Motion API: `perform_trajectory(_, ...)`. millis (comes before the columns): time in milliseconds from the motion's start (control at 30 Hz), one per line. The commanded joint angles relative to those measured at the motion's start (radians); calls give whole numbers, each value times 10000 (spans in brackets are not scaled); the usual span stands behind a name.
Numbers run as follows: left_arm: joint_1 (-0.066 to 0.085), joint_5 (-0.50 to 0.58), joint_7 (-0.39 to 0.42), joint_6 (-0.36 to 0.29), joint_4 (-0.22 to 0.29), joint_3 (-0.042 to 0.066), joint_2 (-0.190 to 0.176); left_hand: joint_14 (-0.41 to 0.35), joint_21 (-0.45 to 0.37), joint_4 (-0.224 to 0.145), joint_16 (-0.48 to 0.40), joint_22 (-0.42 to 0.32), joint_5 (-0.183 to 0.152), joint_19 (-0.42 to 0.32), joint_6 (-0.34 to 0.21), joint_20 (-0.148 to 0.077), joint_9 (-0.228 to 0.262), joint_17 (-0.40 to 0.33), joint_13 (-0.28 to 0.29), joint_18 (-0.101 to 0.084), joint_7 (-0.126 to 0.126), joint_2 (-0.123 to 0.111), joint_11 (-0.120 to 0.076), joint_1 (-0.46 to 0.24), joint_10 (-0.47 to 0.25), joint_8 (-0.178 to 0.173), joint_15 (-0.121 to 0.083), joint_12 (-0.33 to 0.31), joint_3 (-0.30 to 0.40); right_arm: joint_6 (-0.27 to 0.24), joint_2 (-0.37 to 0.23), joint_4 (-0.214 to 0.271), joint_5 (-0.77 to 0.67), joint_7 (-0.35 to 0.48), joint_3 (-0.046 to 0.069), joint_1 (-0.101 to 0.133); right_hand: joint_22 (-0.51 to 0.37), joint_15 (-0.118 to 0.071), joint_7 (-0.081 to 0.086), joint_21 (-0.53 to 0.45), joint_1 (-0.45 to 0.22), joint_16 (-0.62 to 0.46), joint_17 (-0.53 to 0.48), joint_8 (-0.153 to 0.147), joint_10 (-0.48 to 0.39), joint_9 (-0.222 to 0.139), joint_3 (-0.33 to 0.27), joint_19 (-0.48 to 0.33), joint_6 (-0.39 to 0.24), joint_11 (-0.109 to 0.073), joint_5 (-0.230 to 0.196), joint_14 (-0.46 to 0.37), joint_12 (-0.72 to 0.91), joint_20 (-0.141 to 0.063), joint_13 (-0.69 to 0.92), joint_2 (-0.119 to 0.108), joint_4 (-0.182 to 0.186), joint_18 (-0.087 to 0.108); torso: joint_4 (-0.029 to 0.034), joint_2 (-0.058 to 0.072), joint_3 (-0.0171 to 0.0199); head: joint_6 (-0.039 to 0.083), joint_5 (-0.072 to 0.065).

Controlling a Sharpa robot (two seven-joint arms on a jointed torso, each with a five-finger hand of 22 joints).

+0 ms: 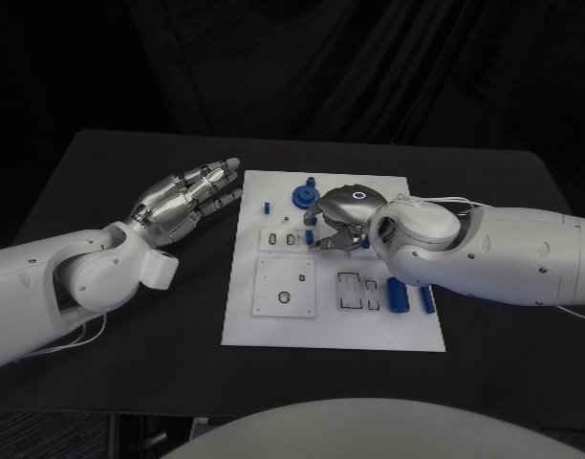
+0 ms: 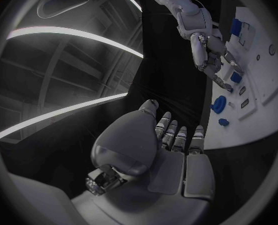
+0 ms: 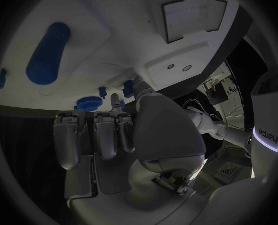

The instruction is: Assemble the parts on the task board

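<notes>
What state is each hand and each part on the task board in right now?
left hand: open, fingers extended, beside the task board's left edge, holding nothing.
right hand: over the board's middle, fingers curled down; contents unclear.
task board: flat on the table.
blue round part: standing on the board.
blue bars: lying flat.

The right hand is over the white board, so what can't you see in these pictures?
- Head view: the right hand and its arm cover the task board beneath, so whether the fingers hold a part is unclear.
- Right wrist view: fingers hide what lies under them.
- Left wrist view: board markings too small to read.
</notes>
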Motion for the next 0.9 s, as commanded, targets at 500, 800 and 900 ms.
perform_trajectory(500, 181, -1043, 551, -1569, 323, 17, -106, 2804, 899, -147, 2103, 449, 174, 1696, 1516, 549, 203, 628, 482, 105, 162, -387, 904, -281, 2250, 687, 727, 2701, 667, -2897, -1345, 1059, 243, 1150, 9, 1226, 2578, 49, -20, -60, 281, 29, 2635, 91, 1043, -61, 182, 912, 66, 10, 369, 1056, 26, 43, 2630, 112, 642, -117, -37, -55, 20, 1035, 49)
perform_trajectory(800, 675, -3742, -317, -2779, -239, 18, 381, 6138, 3762, -17, 5949, 1698, -228, 6483, 3195, 601, 470, 1827, 1639, -60, 767, -1130, 1437, 70, 4775, 1920, 983, 5236, 1676, -2887, -1954, 776, 1261, 1541, -2, 1538, 2580, 60, 10, -56, 1010, 29, 2635, 218, 1043, -118, 617, 915, 551, 18, 1783, 1056, 26, 42, 2630, 786, 262, -119, -91, -230, 70, 1509, 128)
perform_trajectory(900, 809, -5120, -1106, -3259, -434, 18, 637, 6606, 4579, -203, 7136, 2131, -747, 7446, 3446, 313, 470, 2236, 1956, 45, 1053, -1455, 1063, 403, 5393, 2215, 549, 5668, 2502, -2731, -2064, 564, 1579, 1542, -3, 1548, 2578, 65, 25, -61, 1063, 29, 2635, 222, 1043, -140, 672, 910, 617, 33, 1951, 1056, 26, 48, 2630, 854, 250, -117, -122, -337, 96, 1531, 197)
